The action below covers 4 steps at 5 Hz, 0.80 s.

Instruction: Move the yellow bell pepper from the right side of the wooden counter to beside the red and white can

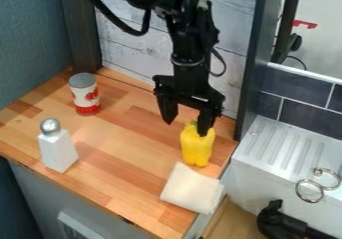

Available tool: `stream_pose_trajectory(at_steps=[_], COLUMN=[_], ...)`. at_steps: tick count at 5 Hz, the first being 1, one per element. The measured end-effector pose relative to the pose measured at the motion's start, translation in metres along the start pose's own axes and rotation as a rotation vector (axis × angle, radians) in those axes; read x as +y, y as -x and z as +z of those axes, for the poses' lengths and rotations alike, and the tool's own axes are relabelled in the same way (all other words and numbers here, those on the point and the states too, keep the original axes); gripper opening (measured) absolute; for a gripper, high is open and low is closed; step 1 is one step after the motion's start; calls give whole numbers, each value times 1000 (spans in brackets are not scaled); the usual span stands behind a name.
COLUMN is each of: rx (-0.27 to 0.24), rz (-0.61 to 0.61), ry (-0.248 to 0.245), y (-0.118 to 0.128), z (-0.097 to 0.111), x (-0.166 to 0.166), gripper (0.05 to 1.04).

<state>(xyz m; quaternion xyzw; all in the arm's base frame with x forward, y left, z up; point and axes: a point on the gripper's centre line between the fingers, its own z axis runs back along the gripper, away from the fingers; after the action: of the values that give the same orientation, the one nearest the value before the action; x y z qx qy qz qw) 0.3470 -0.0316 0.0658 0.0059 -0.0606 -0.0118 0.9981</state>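
The black gripper [187, 125] hangs over the right part of the wooden counter, its two fingers spread apart and pointing down. One finger is at the top of a yellow bell pepper [197, 148], near the green stem; I cannot tell whether they touch. Just in front of the pepper lies a folded white cloth [192, 189] at the counter's front right corner. A white shaker with a silver top [58, 150] stands at the front left. Behind it, a red and white can [85, 95] stands upright.
The wooden counter [120, 138] meets a whitewashed plank wall behind and a blue-grey panel at left. A dark upright post stands right of the arm. Further right is a white sink [270, 175] with a ridged drainboard, metal rings [309, 190] and a black object [275, 222] below.
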Motion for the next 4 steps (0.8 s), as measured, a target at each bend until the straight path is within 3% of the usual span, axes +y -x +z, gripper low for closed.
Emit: stream_pose_trajectory(at_steps=[2, 4], rx=[14, 0], rz=[-16, -13], ry=[-12, -1], y=[0, -2], z=[3, 3], x=[2, 0], gripper=[955, 383])
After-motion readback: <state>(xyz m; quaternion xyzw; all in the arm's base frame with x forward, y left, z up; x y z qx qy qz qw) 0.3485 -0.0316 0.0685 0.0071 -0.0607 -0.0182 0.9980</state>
